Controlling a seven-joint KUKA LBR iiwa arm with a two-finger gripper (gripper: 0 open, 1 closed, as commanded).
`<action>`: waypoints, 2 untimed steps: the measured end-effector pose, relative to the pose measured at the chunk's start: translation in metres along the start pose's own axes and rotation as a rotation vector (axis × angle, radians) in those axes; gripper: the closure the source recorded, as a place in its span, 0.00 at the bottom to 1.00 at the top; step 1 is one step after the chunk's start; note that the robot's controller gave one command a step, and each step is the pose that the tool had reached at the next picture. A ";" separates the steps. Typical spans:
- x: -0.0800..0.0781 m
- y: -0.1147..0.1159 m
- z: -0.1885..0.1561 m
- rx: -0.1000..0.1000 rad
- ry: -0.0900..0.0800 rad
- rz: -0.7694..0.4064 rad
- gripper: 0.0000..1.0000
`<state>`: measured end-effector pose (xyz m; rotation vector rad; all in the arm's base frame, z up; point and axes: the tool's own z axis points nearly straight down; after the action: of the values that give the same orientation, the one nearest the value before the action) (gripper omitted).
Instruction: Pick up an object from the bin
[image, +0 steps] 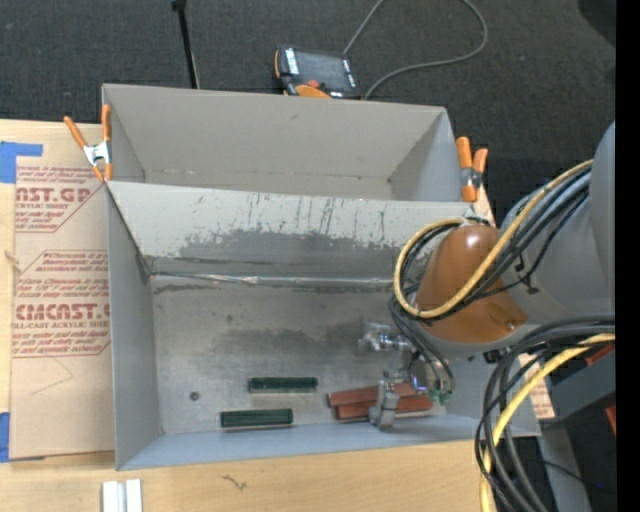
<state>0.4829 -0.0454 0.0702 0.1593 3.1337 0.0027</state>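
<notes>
My gripper (386, 405) is low at the bin's front right, its metal fingers down on a reddish-brown flat block (352, 403) that lies on the floor near the front wall. The fingers straddle the block's right part, with the block showing on both sides of them. A dark green bar (283, 384) lies to the left of the block. A second dark green bar (257, 419) sits further left, close to the front wall.
The arm with its orange cover and looped cables hangs over the bin's right side. The front wall rises just in front of the gripper and the right wall is close by.
</notes>
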 end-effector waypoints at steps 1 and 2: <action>-0.001 0.000 0.000 0.002 0.001 0.000 0.00; 0.003 0.021 0.001 0.001 0.005 0.127 0.00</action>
<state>0.4823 -0.0245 0.0697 0.3582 3.1220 0.0018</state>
